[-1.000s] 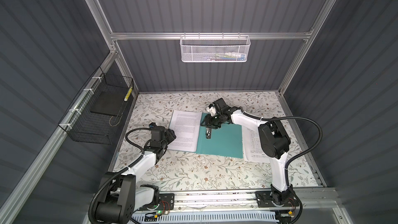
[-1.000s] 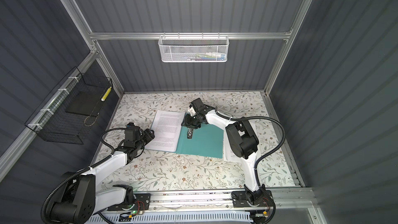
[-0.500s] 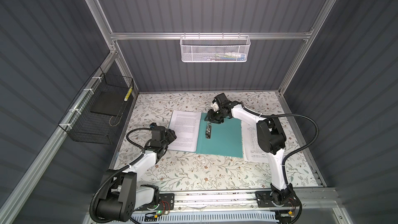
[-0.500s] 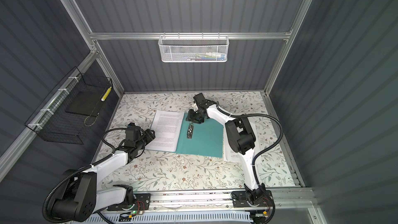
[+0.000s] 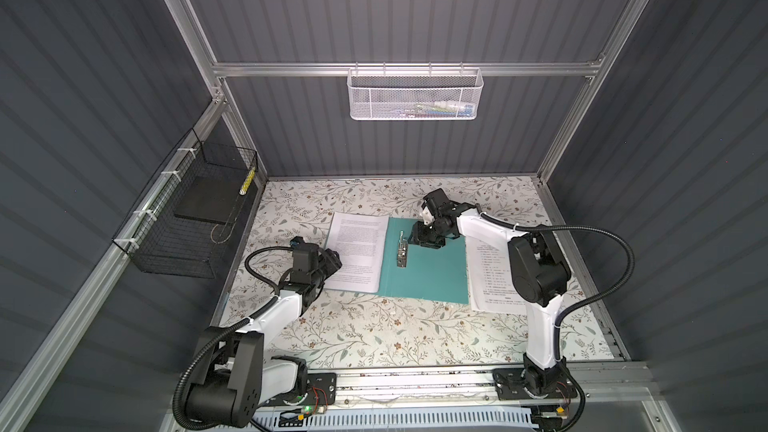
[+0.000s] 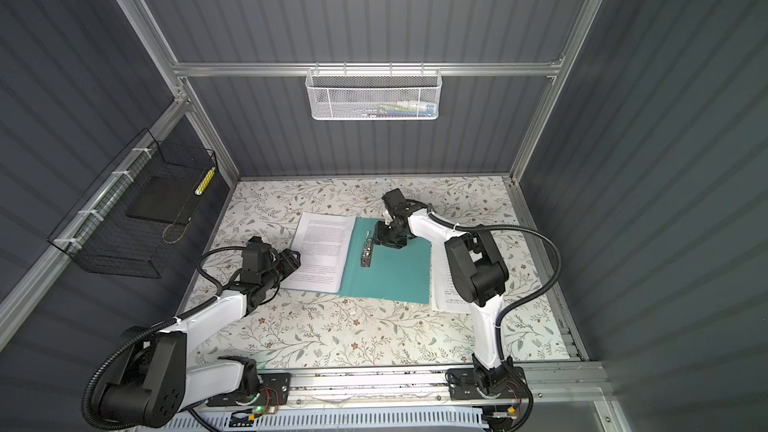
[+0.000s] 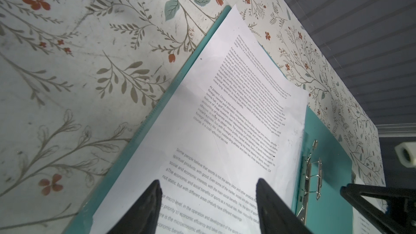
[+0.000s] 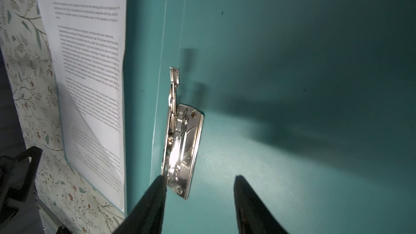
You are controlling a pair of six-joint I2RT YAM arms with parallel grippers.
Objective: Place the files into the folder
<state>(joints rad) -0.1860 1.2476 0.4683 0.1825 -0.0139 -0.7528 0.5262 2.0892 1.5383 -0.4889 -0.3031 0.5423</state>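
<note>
Right wrist view — fingers (image 8: 146, 210) apart over the folder (image 8: 292, 41), beside its clip (image 8: 182, 145).

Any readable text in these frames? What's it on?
Left sheet: "At present, China is the most representative"
Same sheet: "Some people believe that sports is not the same labor and other products"
Its other lines: only partly legible.
Right sheet: printed, too small to read.
Clip, folder: no text.

Raised clip (image 5: 401, 248) juts up off the folder (image 5: 428, 280) spine, right tool (image 5: 415, 239) just beside it; near tabletop (image 5: 374, 334) lies bare.
</note>
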